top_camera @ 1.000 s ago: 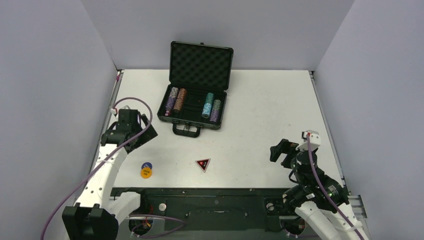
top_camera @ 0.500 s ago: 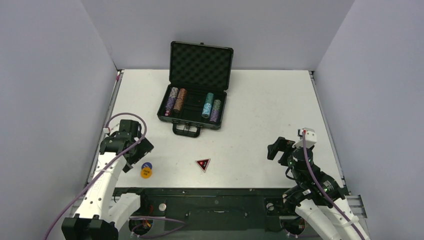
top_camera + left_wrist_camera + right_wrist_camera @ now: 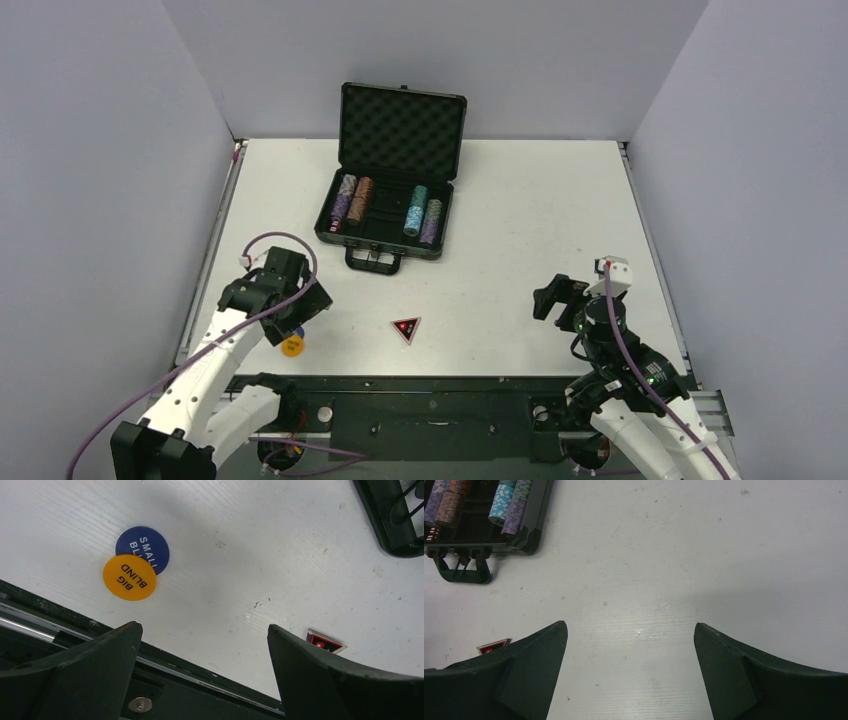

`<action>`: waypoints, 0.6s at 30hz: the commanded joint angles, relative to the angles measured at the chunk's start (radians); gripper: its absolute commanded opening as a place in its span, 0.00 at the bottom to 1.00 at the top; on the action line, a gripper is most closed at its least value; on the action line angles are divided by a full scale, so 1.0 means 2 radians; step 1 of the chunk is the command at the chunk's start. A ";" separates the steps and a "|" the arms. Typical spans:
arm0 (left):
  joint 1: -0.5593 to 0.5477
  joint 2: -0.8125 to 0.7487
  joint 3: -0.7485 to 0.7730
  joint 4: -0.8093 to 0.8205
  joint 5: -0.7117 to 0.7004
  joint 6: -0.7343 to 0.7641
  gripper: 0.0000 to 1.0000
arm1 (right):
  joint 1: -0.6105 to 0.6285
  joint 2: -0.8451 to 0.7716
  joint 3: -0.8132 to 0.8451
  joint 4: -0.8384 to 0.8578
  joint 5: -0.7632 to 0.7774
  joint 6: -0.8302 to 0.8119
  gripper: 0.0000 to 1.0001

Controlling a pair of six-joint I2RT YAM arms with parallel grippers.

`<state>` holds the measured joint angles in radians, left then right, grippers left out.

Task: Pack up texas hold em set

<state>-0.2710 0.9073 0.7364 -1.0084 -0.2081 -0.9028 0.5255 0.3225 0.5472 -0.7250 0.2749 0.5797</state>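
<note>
Chips (image 3: 362, 200) are sitting in the case (image 3: 402, 130); left claw (image 3: 202, 627) is hovering spread over the yellow disc (image 3: 129, 577) and blue disc (image 3: 147, 545), likely lining up a pick. Right claw (image 3: 630, 625) is idling spread, empty.

Overhead view over whole table (image 3: 520, 220); two close, low wrist views, triangle (image 3: 325, 642) common to both.

I'm watching the right gripper (image 3: 629, 626) hanging wide open over the white table (image 3: 704, 555). The briefcase (image 3: 531, 527) is lying at upper left, chip stacks (image 3: 501, 505) showing inside; the black-red triangle (image 3: 491, 646) is peeking out beside one finger.
</note>
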 commanded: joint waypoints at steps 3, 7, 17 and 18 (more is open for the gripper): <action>-0.018 0.012 -0.010 -0.017 -0.051 -0.110 0.96 | 0.012 -0.004 -0.004 0.026 0.007 -0.007 0.93; -0.019 0.017 -0.023 -0.044 -0.084 -0.159 0.96 | 0.016 -0.005 -0.003 0.025 0.005 -0.007 0.93; 0.005 -0.014 -0.069 -0.039 -0.121 -0.227 0.91 | 0.022 -0.011 -0.005 0.026 0.004 -0.007 0.93; 0.009 -0.007 -0.075 -0.036 -0.114 -0.227 0.91 | 0.022 -0.013 -0.006 0.027 0.004 -0.008 0.93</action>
<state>-0.2886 0.8848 0.6151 -1.0851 -0.4007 -1.2842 0.5591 0.3157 0.5426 -0.7109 0.2745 0.5797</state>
